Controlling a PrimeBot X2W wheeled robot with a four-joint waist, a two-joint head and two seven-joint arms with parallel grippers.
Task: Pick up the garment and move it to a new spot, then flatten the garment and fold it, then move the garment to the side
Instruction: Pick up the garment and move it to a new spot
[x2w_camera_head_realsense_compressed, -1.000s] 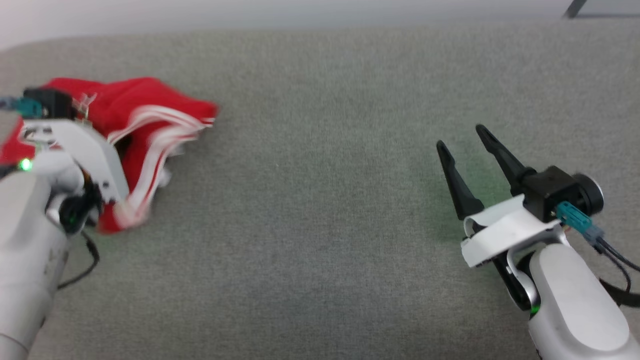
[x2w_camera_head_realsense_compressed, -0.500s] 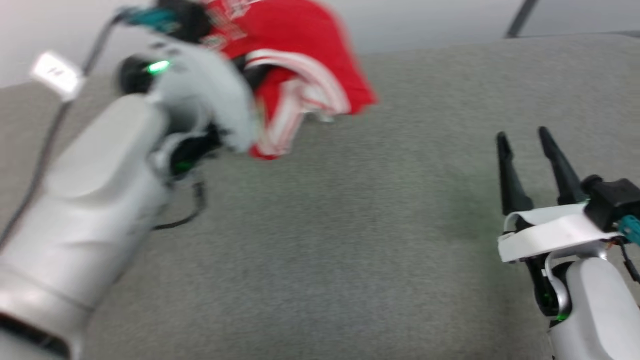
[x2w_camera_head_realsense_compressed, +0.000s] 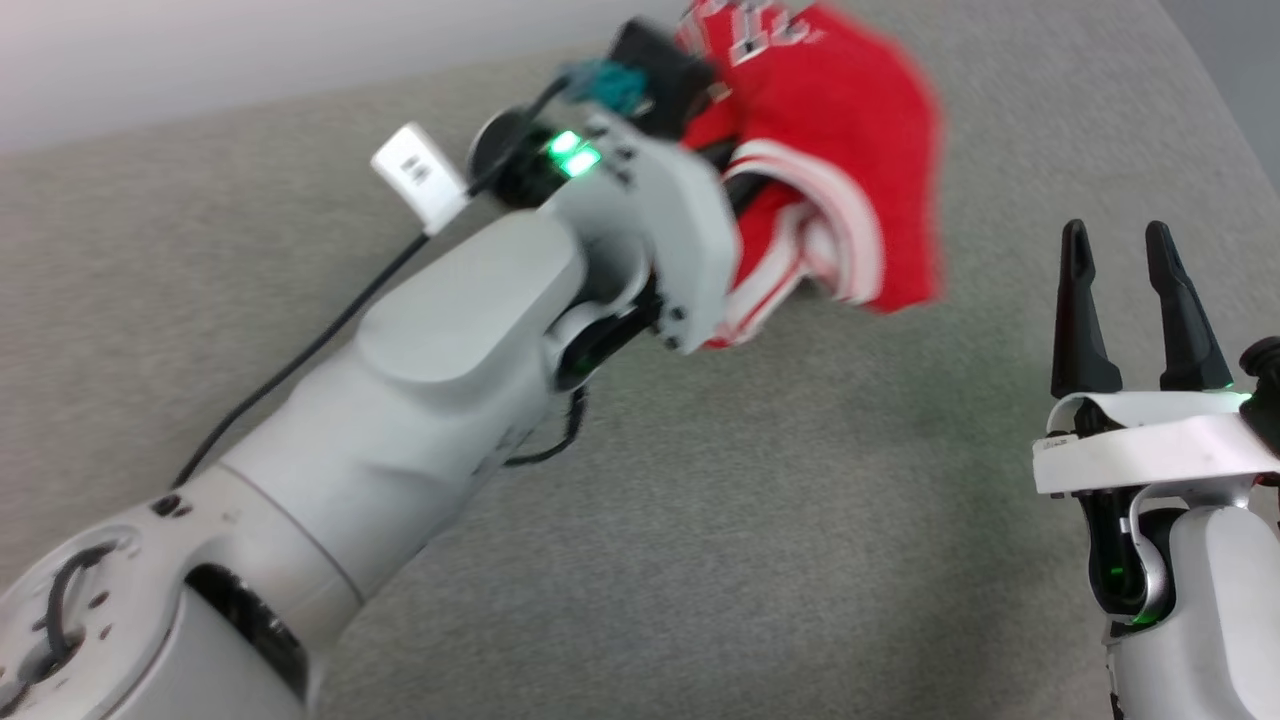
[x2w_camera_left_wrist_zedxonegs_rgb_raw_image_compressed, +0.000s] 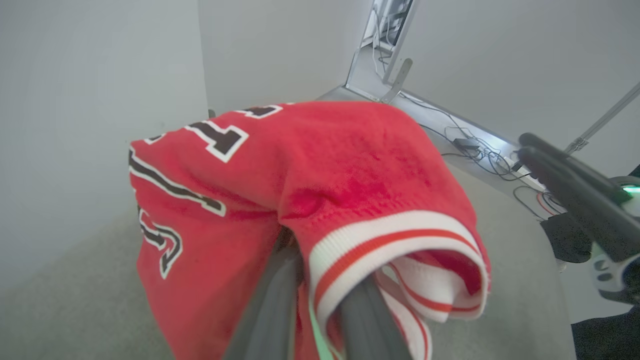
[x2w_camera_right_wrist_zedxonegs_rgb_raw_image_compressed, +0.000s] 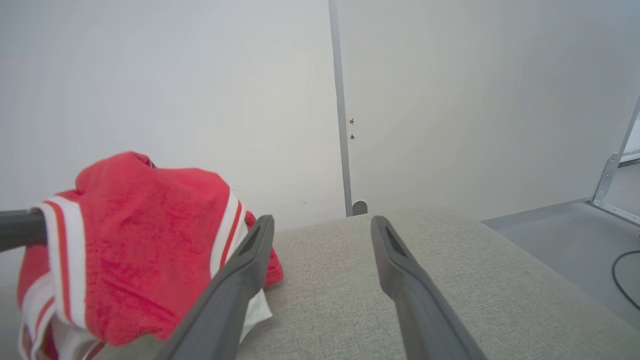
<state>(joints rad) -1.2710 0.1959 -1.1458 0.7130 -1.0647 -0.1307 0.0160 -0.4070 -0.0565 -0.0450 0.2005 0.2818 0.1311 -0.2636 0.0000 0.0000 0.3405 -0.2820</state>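
The garment (x2w_camera_head_realsense_compressed: 840, 140), a red jersey with red-white striped trim and black white-outlined numerals, hangs bunched above the grey surface (x2w_camera_head_realsense_compressed: 800, 500). My left gripper (x2w_camera_left_wrist_zedxonegs_rgb_raw_image_compressed: 312, 265) is shut on it; the fingertips are buried in the cloth, which drapes over both fingers (x2w_camera_left_wrist_zedxonegs_rgb_raw_image_compressed: 270, 305). In the left wrist view the garment (x2w_camera_left_wrist_zedxonegs_rgb_raw_image_compressed: 350, 170) sags down on both sides. My right gripper (x2w_camera_head_realsense_compressed: 1115, 235) stands open and empty at the lower right, just right of the hanging cloth. Its own view has the garment (x2w_camera_right_wrist_zedxonegs_rgb_raw_image_compressed: 140, 235) left of the open right gripper (x2w_camera_right_wrist_zedxonegs_rgb_raw_image_compressed: 322, 222).
The grey padded surface ends at a far edge (x2w_camera_right_wrist_zedxonegs_rgb_raw_image_compressed: 400, 212) against a pale wall. Beyond its right side lies the floor with cables (x2w_camera_left_wrist_zedxonegs_rgb_raw_image_compressed: 470, 145) and a metal frame leg (x2w_camera_right_wrist_zedxonegs_rgb_raw_image_compressed: 607, 180). My left forearm (x2w_camera_head_realsense_compressed: 420, 400) crosses the surface diagonally.
The left arm has lifted the garment off the surface at the left and carried it up and rightward, close to the right gripper. The head camera has also turned. The right gripper stays open.
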